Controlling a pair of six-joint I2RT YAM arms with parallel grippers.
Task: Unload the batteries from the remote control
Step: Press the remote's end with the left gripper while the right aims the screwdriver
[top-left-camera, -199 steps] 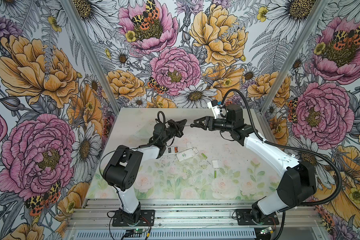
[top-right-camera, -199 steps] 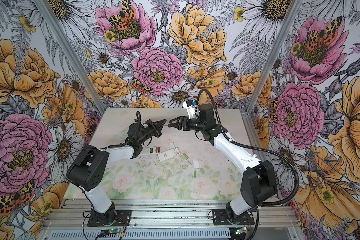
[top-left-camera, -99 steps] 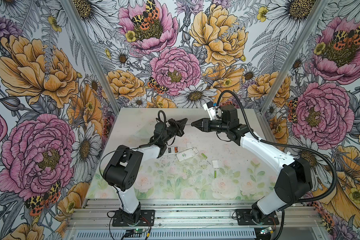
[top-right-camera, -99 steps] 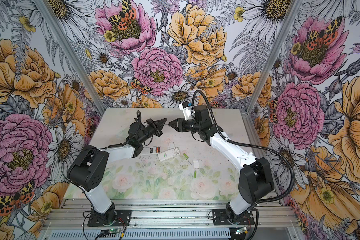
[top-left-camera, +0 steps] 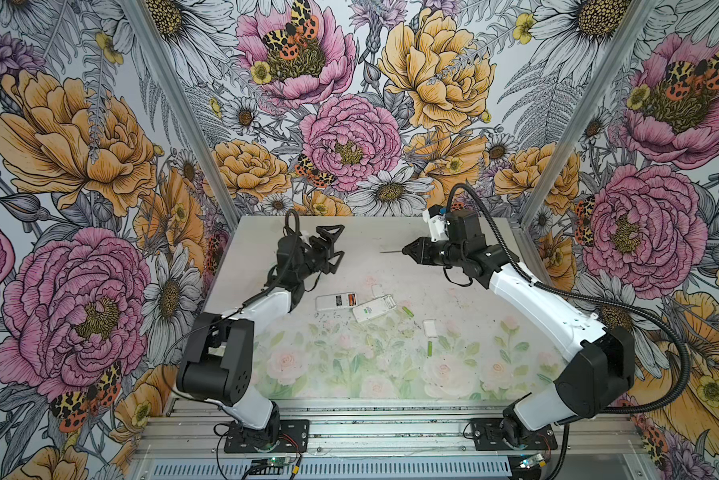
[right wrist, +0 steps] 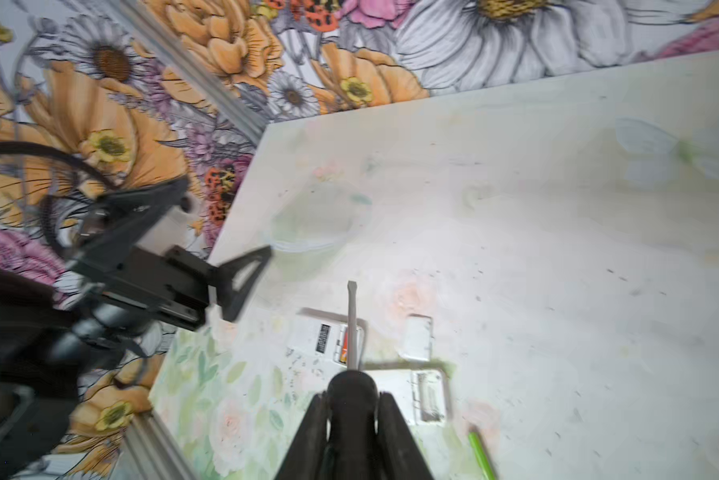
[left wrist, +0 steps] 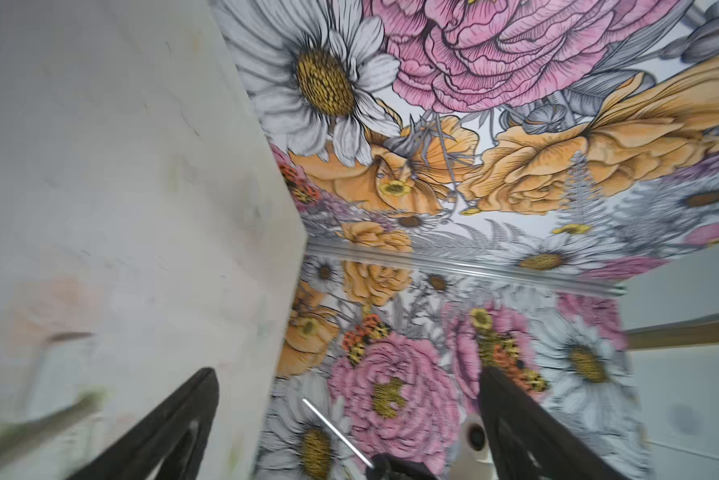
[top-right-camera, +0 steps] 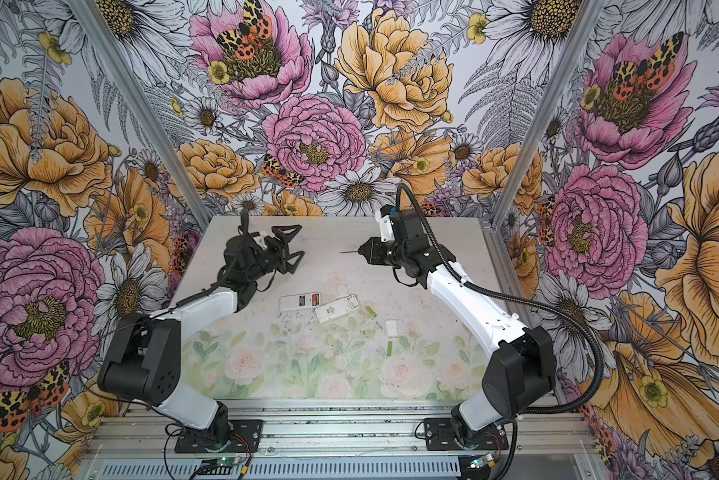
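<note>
Pincers raised over the worktop [top-left-camera: 391, 232]: left pincer [top-left-camera: 342, 240] spread wide and empty, right pincer [top-left-camera: 407, 250] clamped on a screwdriver [right wrist: 351, 324]. One green battery [top-left-camera: 407, 311] lies beside a white remote [top-left-camera: 372, 308], another green battery [top-left-camera: 430, 348] nearer the front, a copper-orange battery [top-left-camera: 352, 299] inside a second, open remote [top-left-camera: 328, 302].

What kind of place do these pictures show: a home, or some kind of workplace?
Most likely a robot test booth in a laboratory, not a home. The left arm and the right arm are mounted on a metal rail before a small table, and flowered wall panels enclose it on three sides.
</note>
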